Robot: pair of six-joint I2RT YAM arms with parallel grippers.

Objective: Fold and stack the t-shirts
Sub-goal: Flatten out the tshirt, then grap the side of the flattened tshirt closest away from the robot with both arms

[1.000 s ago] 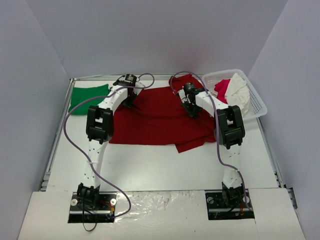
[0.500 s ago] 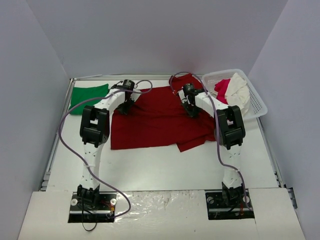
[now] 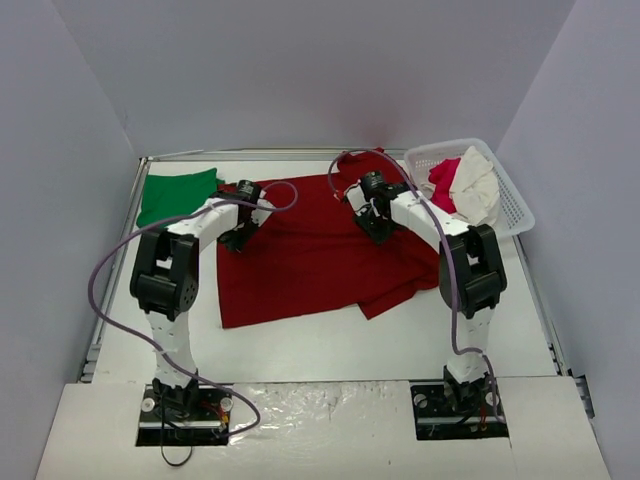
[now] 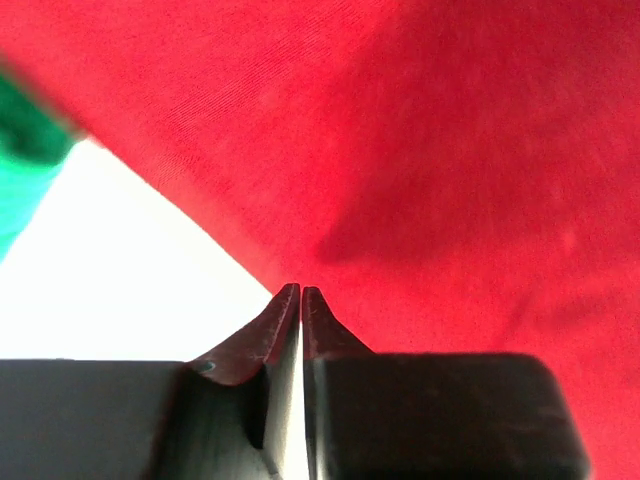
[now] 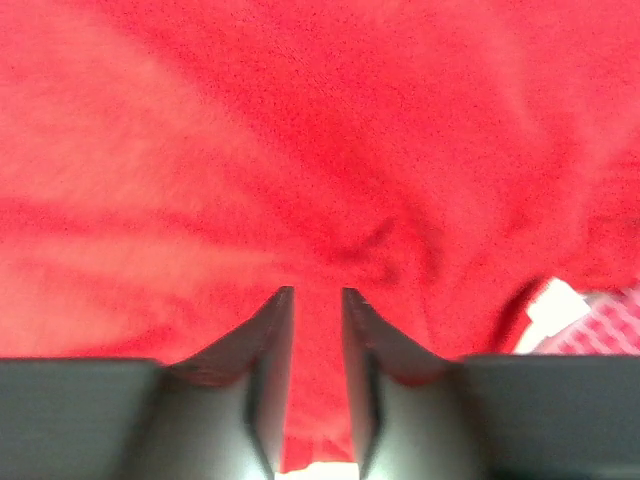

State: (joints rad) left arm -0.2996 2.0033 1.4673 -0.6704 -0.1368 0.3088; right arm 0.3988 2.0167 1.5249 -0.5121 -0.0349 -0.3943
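Note:
The dark red t-shirt (image 3: pixel 310 255) lies spread and wrinkled across the middle of the table, one sleeve pointing to the near right. It fills the left wrist view (image 4: pixel 450 150) and the right wrist view (image 5: pixel 300 120). My left gripper (image 3: pixel 238 238) is shut at the shirt's left edge, its tips (image 4: pixel 301 290) pinched together right on the hem. My right gripper (image 3: pixel 376 225) is low over the shirt's far right part. Its jaws (image 5: pixel 318 292) stand slightly apart, with red cloth in the gap. The green t-shirt (image 3: pixel 178 192) lies folded at the far left (image 4: pixel 20 170).
A white basket (image 3: pixel 515 205) at the far right holds a pink cloth (image 3: pixel 443 178) and a white cloth (image 3: pixel 475 185). Bare white table (image 3: pixel 330 340) runs between the shirt and the arm bases. Grey walls close in the left, back and right.
Both grippers have moved nearer and leftwards, and the red shirt slid with them, its near left corner now closer to me. The right jaws have parted from shut.

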